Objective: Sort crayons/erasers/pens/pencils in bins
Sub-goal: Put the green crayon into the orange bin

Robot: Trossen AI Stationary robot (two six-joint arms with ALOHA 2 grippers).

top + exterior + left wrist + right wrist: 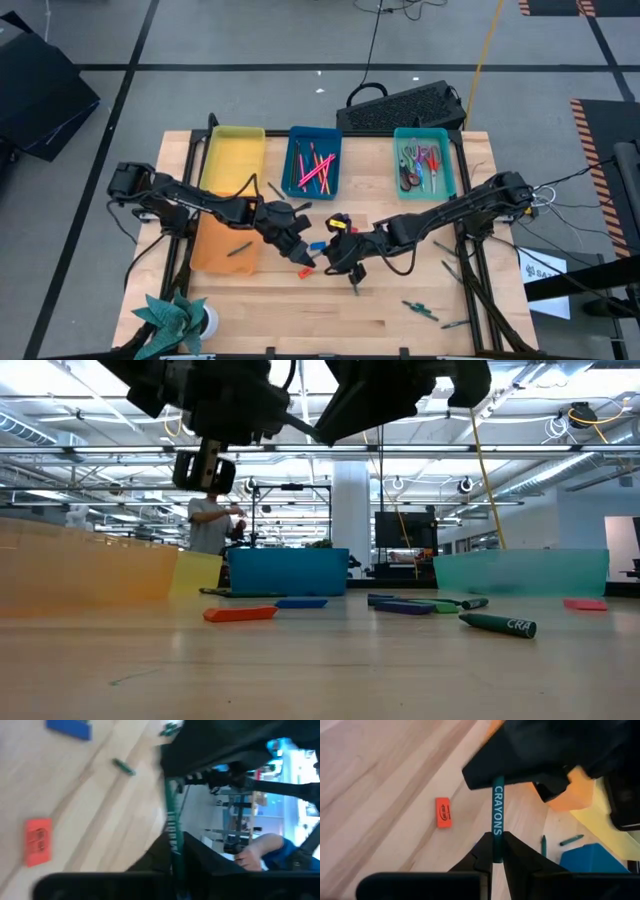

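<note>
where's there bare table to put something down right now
The front middle strip of the table is bare, between the green paper plant and the loose green crayons. The centre is crowded: left gripper and right gripper both grip one teal crayon, with the red eraser and blue eraser below.

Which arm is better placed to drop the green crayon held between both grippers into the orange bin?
Left. Both the left gripper and right gripper clamp the green crayon, but the left sits beside the orange bin; the right is farther off.
</note>
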